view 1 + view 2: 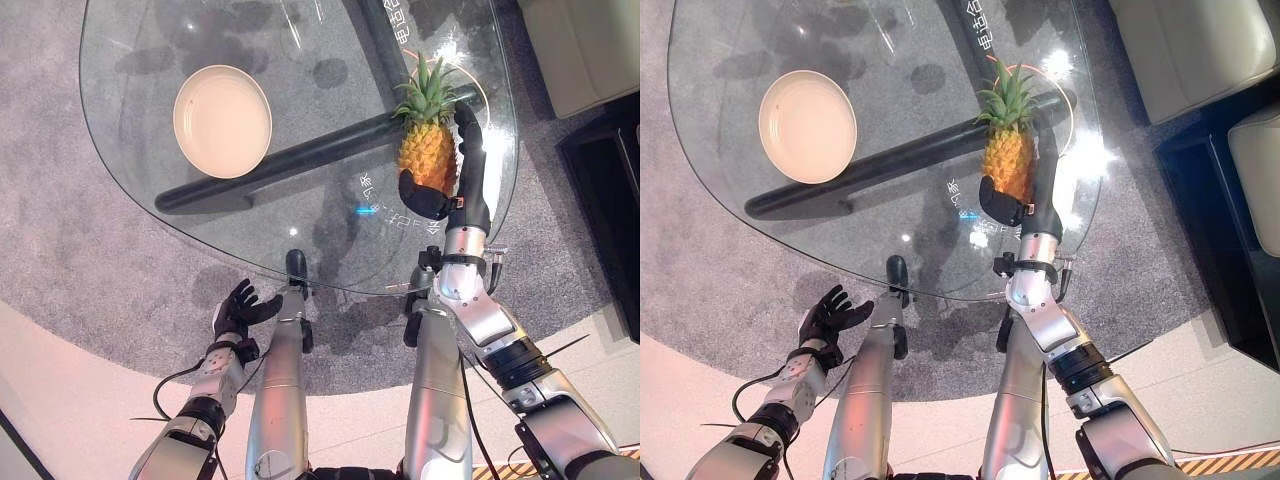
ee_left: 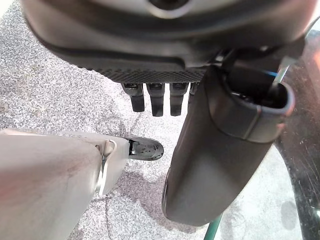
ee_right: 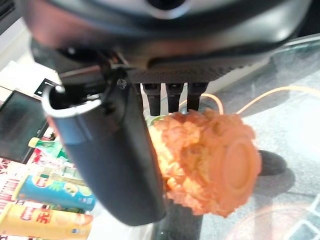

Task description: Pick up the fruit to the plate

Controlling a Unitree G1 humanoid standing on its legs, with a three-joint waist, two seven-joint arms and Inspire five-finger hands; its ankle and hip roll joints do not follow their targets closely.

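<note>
A pineapple lies on the glass table at its right side, with the leafy crown pointing away from me. My right hand is at the fruit: the thumb rests by the orange base and the straight fingers run along its right flank. That hand is open around the pineapple. A cream round plate sits empty on the table's left part, well apart from the fruit. My left hand hangs open below the table's near edge, at the left.
A dark bar of the table frame runs under the glass between plate and pineapple. A thin orange ring lies by the fruit. A pale sofa and a dark cabinet stand on the right. Grey carpet surrounds the table.
</note>
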